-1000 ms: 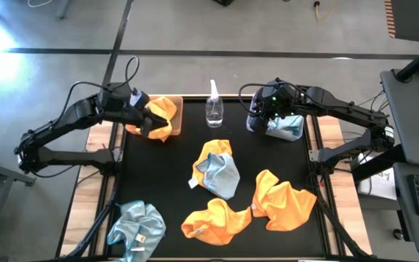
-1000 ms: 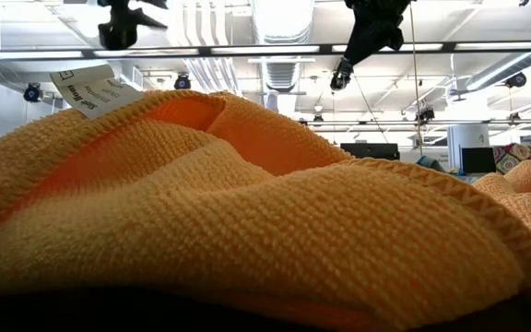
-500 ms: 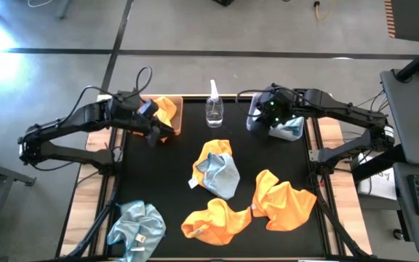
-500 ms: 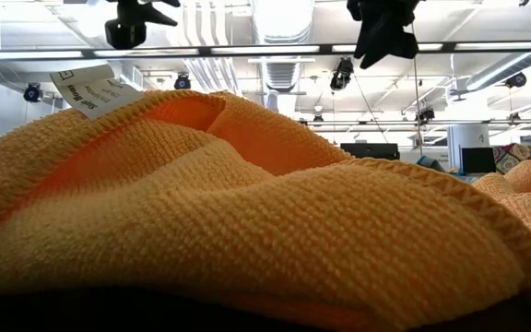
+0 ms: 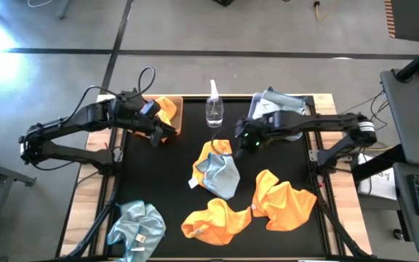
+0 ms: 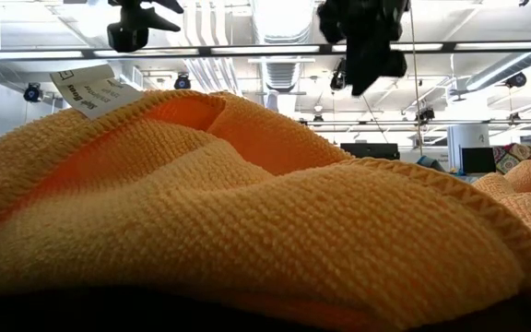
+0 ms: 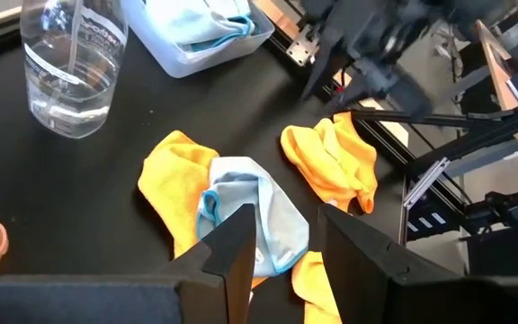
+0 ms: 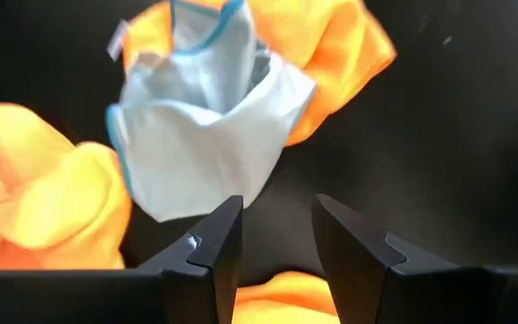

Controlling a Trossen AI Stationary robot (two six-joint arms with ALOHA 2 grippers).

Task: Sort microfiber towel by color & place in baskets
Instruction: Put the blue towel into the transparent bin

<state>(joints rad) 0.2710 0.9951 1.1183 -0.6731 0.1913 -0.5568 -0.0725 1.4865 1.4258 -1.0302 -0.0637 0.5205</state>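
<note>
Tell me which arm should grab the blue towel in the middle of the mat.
Right, probably. The right gripper hangs open beside the blue towel, while the left gripper sits farther away by the brown basket.

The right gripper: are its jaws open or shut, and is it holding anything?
Open and empty. In the right wrist view the right gripper shows a clear gap between its jaws, with the pale blue towel lying beyond them.

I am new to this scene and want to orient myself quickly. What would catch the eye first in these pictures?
Bright orange cloths lie scattered on the black table, one at the middle with a pale blue cloth on it. The right gripper, open, hovers beside that pair. The left gripper, open, is at the brown basket, which holds an orange cloth.
</note>
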